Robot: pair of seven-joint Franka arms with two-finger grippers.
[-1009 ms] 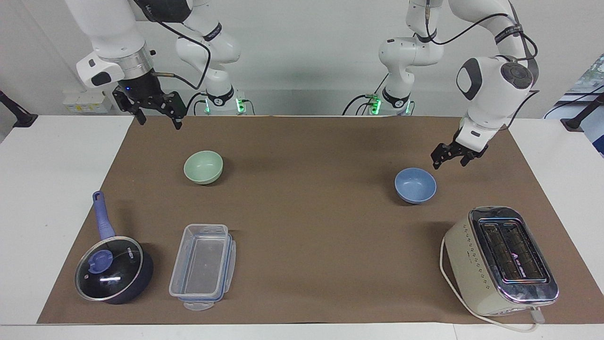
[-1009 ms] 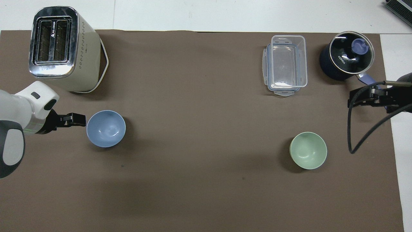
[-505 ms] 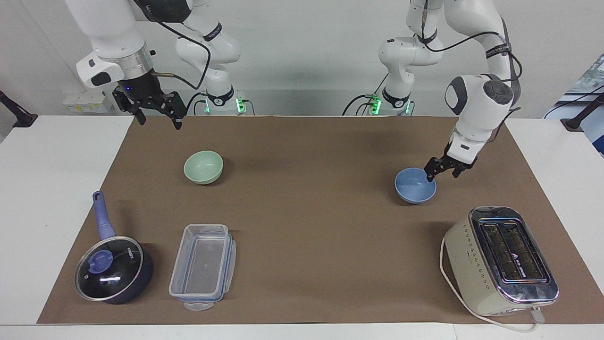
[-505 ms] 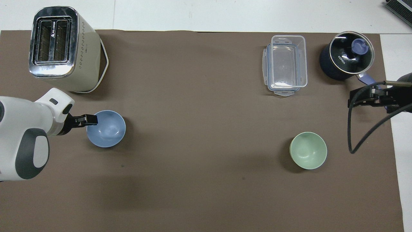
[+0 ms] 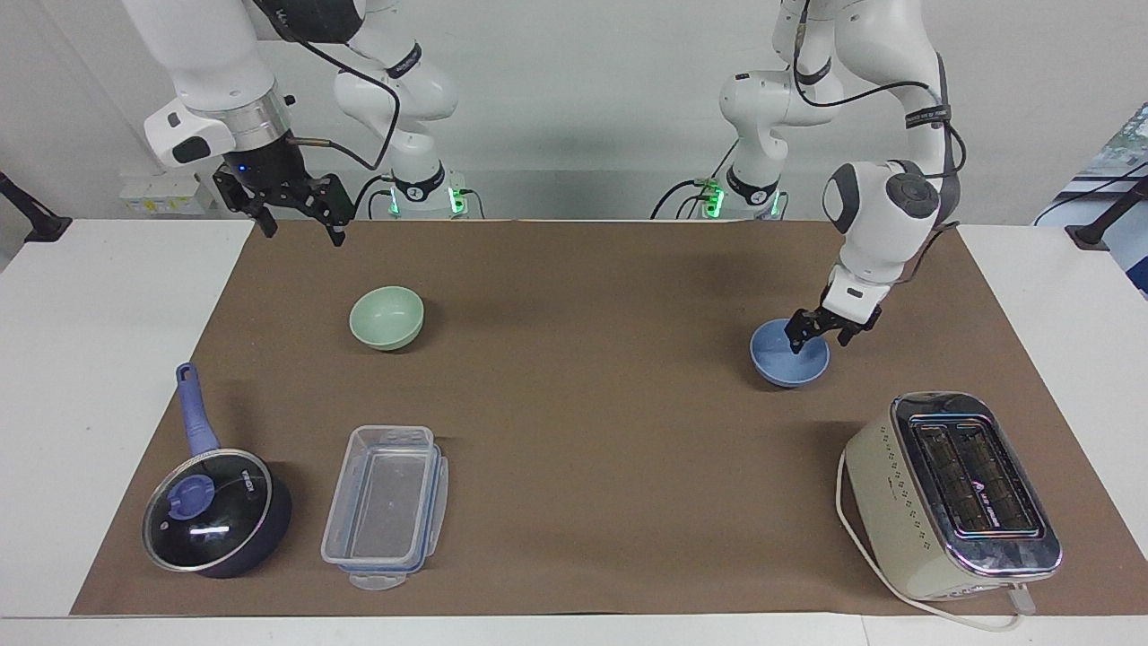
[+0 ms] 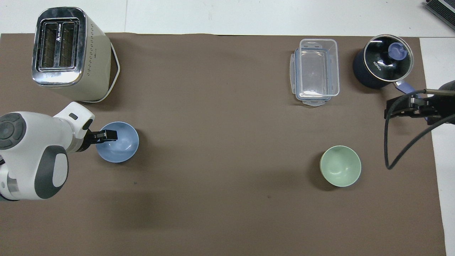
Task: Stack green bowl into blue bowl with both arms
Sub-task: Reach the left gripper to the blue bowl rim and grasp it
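The light blue bowl (image 5: 782,364) (image 6: 121,146) stands upright on the brown mat toward the left arm's end. My left gripper (image 5: 816,336) (image 6: 106,135) is low at the bowl's rim on its left side. It is open, with one finger inside the bowl and the other outside. The pale green bowl (image 5: 387,317) (image 6: 340,165) sits upright toward the right arm's end, with nothing touching it. My right gripper (image 5: 300,222) (image 6: 405,106) waits open and empty, high over the mat's right side.
A cream toaster (image 5: 955,493) (image 6: 69,53) stands farther from the robots than the blue bowl. A clear plastic container (image 5: 386,507) (image 6: 316,71) and a dark lidded pot (image 5: 215,520) (image 6: 384,62) with a blue handle sit farther out than the green bowl.
My left gripper has come down from beside the blue bowl onto its rim, still open. The right arm and both bowls have not moved.
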